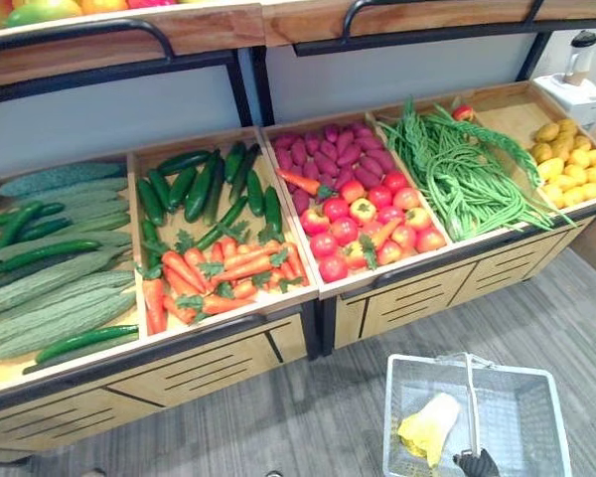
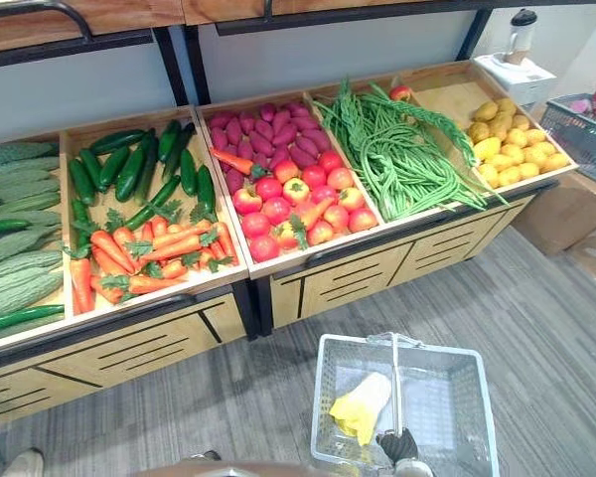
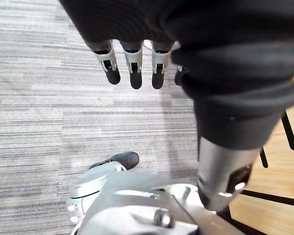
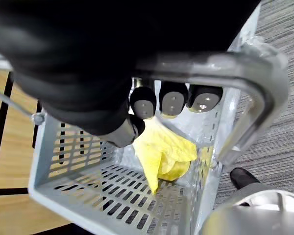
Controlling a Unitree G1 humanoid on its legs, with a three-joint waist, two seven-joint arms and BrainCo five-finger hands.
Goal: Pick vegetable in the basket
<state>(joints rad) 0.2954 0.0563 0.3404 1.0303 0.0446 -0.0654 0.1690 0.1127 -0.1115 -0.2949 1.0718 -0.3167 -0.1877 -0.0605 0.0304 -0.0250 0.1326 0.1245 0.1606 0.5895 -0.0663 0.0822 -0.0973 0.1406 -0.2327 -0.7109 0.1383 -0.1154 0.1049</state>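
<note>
My right hand (image 4: 172, 100) is shut on the metal handle (image 4: 225, 66) of a grey wire basket (image 1: 536, 397), which hangs low over the floor in front of the stand. A crumpled yellow leafy item (image 1: 427, 427) lies on the basket's floor at its left side. The same right hand (image 2: 397, 445) shows at the picture's lower edge. My left hand (image 3: 132, 68) hangs over grey carpet with straight fingers and holds nothing. The wooden stand holds carrots (image 1: 209, 273), cucumbers (image 1: 194, 184), tomatoes (image 1: 372, 224), purple roots (image 1: 333, 154) and long green beans (image 1: 457, 169).
Bumpy green gourds (image 1: 50, 283) fill the far-left bin, and yellow produce (image 1: 576, 164) the far-right one. A lidded cup stands on a white box behind. A second basket (image 2: 586, 124) sits on a cardboard box (image 2: 566, 214) at right. A person's shoe (image 2: 25, 462) shows lower left.
</note>
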